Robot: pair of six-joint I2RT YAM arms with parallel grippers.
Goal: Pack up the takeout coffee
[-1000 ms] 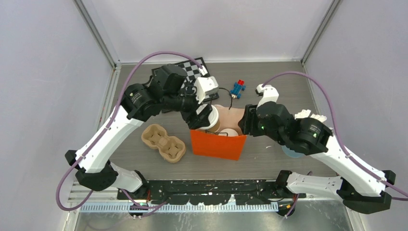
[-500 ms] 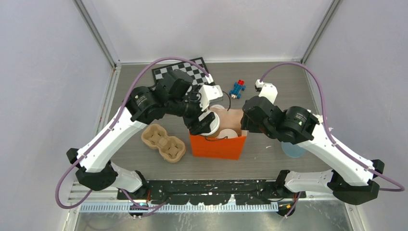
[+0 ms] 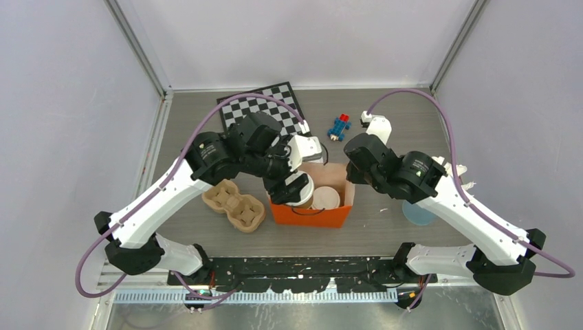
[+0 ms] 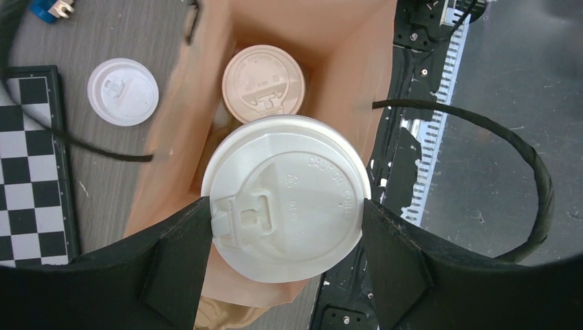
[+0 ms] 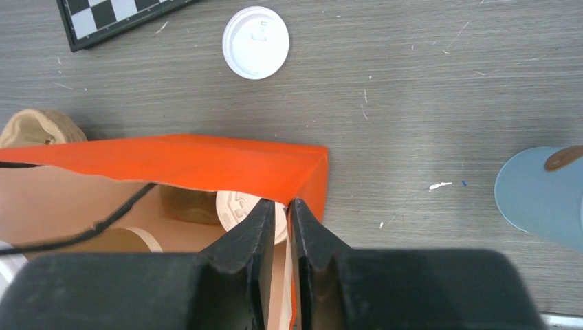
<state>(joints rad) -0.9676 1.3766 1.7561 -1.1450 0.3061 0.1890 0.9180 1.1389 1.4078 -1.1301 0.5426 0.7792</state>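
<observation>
- Step in hand: setting a coffee cup (image 4: 289, 192) into the orange bag (image 5: 172, 161). My left hand (image 3: 291, 185) grips its sides, lid just below my wrist.
- My right hand (image 5: 282, 220) is pinched on the bag's end wall.
- Next: straight down beside the second cup (image 4: 262, 80) just ahead of my fingers, then release.

Orange bag (image 3: 307, 214), tan inside. Coffee cup (image 4: 285, 197): white lid. Another white lid (image 5: 256, 42) on grey wood-grain desk (image 5: 412, 82). Black-and-white checked board (image 3: 258, 103), far left. Tan tray (image 3: 234, 204), near left. Pale blue tumbler (image 5: 543, 196). Blue-red toy (image 3: 339, 126). Right fingers (image 5: 240, 261) black.
</observation>
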